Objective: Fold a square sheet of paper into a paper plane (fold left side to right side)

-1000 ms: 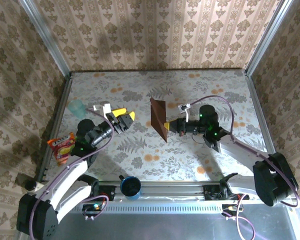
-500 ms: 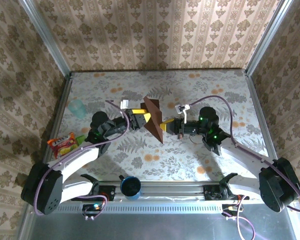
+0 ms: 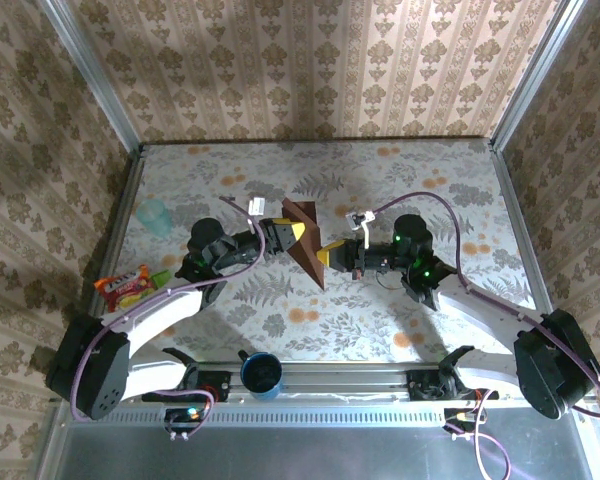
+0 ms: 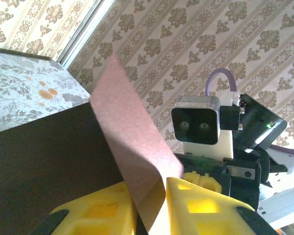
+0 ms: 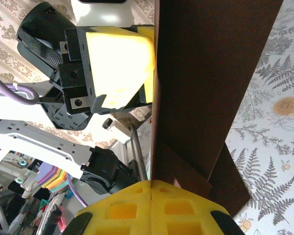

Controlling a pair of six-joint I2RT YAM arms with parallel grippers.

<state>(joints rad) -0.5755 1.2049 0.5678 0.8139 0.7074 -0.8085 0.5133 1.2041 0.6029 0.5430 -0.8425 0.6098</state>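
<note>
Gripped thin, matte, reddish-brown paper sheet (image 5: 210,73) upright, creased, left gripper (image 4: 151,200) closing on it; pinched its edge in right gripper (image 5: 152,188), yellow fingers (image 5: 186,210) shut.

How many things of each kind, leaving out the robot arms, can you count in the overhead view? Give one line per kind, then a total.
Cups: 2, a pale green plastic cup and a dark blue cup
Paper: 1, a folded dark reddish-brown paper sheet
Packets: 1, an orange snack packet
Total: 4
</note>
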